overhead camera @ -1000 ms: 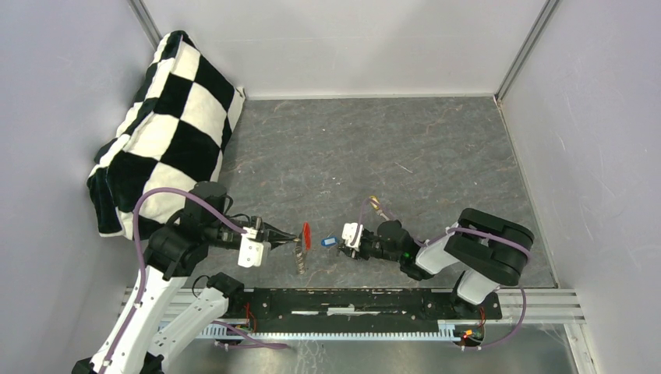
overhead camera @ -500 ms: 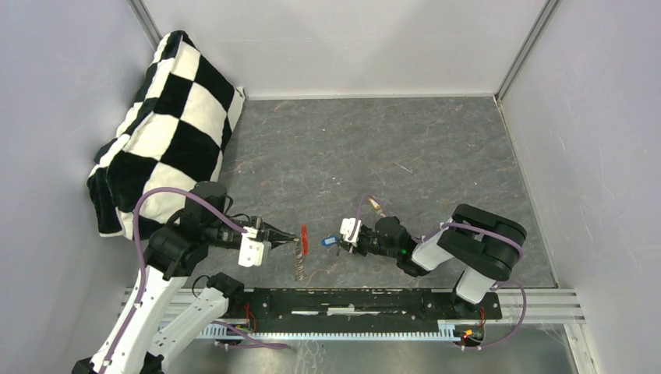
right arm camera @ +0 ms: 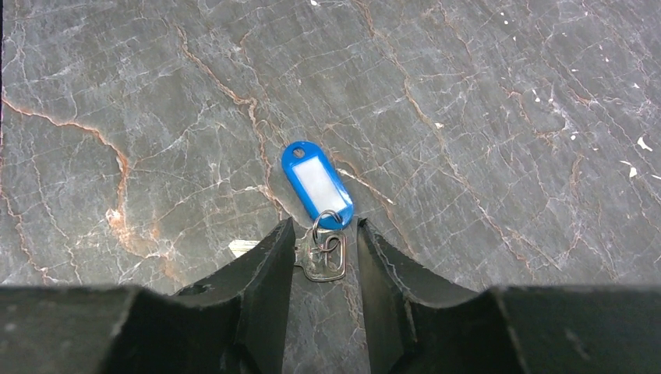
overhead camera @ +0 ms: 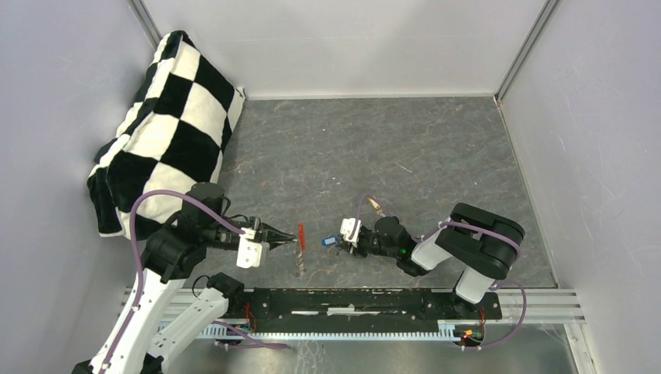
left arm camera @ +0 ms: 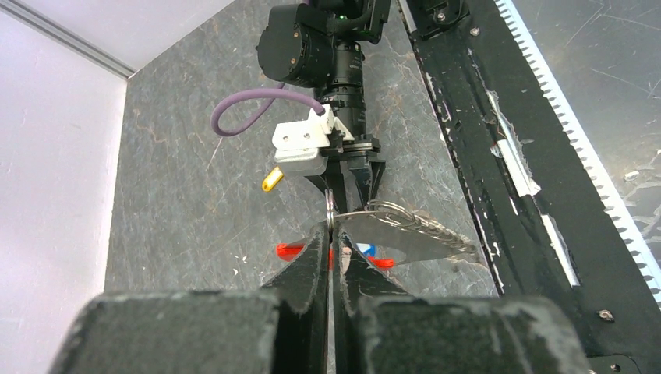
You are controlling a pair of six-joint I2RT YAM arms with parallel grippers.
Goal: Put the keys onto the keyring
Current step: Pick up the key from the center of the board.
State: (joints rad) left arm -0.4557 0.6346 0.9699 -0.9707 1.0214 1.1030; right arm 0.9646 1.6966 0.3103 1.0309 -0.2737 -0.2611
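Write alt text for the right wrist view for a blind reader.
A blue key tag lies on a grey marbled tabletop, linked by a ring to a silver key between the two parted fingers of the right end effector.

1. Left arm: rises from its base, elbow bent, forearm roughly level and pointing right.
2. Left gripper: jaws pressed together, fingers parallel, tips pointing at the other arm.
3. Right arm: folded low, forearm reaching left.
4. Right gripper: jaws partly apart, tips angled downward.
5. Grippers face each other tip to tip, near, not touching.
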